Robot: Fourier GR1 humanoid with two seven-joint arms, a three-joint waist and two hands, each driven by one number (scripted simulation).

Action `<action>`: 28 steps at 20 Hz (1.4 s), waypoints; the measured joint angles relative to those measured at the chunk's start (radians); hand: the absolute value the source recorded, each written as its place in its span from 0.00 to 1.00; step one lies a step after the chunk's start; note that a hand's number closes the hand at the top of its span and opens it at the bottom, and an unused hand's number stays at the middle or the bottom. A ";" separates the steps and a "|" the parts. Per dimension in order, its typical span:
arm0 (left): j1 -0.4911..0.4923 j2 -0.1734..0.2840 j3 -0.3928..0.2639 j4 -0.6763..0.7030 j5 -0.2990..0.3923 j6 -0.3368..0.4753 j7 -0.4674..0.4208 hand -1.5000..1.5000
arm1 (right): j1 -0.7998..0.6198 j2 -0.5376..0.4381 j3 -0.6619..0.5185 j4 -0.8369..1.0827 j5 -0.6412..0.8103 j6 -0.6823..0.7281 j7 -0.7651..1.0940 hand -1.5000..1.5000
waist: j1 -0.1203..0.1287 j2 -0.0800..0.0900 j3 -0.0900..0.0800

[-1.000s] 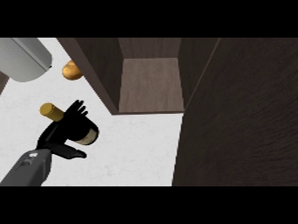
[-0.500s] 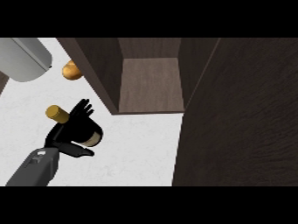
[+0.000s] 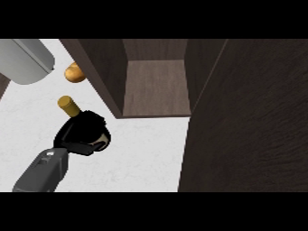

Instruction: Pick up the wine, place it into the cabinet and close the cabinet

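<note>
The left hand [image 3: 81, 134] sits at the lower left of the head view, at the end of a grey forearm [image 3: 44, 170] that enters from the bottom edge. The black fingers are curled around the wine bottle [image 3: 67, 104], grasping it. The hand covers most of the bottle; only the gold-coloured top shows, projecting up and to the left from the hand, and part of the pale base end, at the right of the hand. The bottle appears tilted, with its top pointing toward the upper left. Whether its base touches the white counter [image 3: 136, 153] cannot be determined, because the hand partly hides it.

The cabinet [image 3: 155, 85] stands just to the right of the hand. Its interior is open to view: a brown wooden floor panel lies between two dark side walls, and nothing is visible inside it. The cabinet door [image 3: 256, 122] is swung open and fills the right side of the view as a large dark panel.

A round orange-brown object [image 3: 75, 72] rests on the counter beside the cabinet's left wall, above the bottle top and apart from it. A light grey rounded object [image 3: 17, 59] occupies the upper left corner.

The right hand does not appear in the view.
</note>
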 measured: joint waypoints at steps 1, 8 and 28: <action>-0.002 -0.002 0.002 0.003 0.004 -0.007 0.007 1.00 | -0.001 0.001 0.004 0.000 0.002 -0.002 0.003 0.00 | 0.001 0.000 0.000; -0.033 -0.024 0.005 0.004 0.025 -0.045 0.055 1.00 | 0.012 0.002 -0.012 0.012 0.004 0.011 -0.025 0.00 | 0.004 0.001 0.000; 0.245 -0.166 0.102 -0.378 0.272 0.173 0.064 1.00 | 0.032 -0.009 -0.061 0.013 -0.016 0.030 -0.037 0.00 | 0.035 -0.011 0.003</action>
